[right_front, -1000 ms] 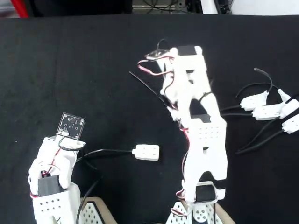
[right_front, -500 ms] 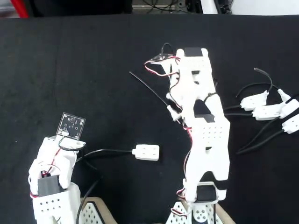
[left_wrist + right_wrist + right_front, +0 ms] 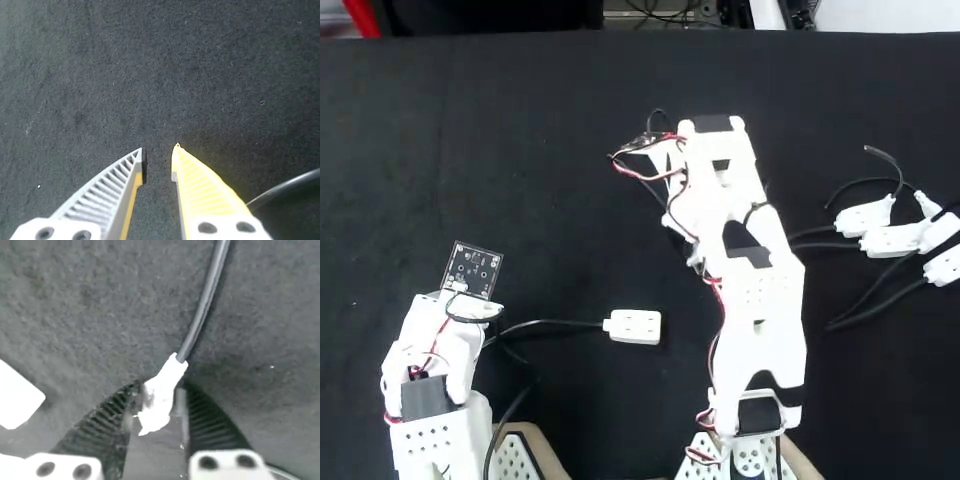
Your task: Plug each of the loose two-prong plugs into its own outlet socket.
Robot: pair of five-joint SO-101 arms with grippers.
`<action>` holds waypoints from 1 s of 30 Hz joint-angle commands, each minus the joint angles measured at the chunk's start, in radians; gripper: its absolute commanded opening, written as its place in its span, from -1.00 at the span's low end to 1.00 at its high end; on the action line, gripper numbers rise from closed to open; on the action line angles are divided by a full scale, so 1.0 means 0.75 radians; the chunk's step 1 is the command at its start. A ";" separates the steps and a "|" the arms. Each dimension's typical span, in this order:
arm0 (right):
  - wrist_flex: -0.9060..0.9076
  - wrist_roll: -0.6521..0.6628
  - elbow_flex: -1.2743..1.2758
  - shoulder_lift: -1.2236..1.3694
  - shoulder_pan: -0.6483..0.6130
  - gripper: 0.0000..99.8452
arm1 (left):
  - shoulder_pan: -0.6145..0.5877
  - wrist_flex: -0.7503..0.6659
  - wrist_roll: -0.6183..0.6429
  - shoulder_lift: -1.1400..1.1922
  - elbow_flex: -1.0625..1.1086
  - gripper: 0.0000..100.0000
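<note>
Through the right wrist camera I see my right gripper point(image 3: 159, 389) closing on a small white plastic plug point(image 3: 157, 402); left gripper point(image 3: 157, 150) slightly parted

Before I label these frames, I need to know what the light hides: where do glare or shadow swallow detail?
High view: the loose plugs glare flat white on the black cloth, prongs unreadable. Right wrist view: the plug washes out between the right gripper's fingers; shadow darkens the cloth beside it. Left wrist view: even light, soft shadow beside the left gripper.
</note>
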 commanded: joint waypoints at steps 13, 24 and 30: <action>0.108 -0.227 -0.228 -0.001 -0.010 -0.98 | -0.005 -0.016 -0.012 -0.008 0.026 -0.78; 0.043 -0.299 0.001 -0.339 -0.098 -0.98 | -0.003 -0.016 -0.012 -0.008 0.026 -0.78; -0.276 -0.301 0.539 -0.787 -0.174 -0.98 | -0.003 -0.016 -0.012 -0.008 0.026 -0.78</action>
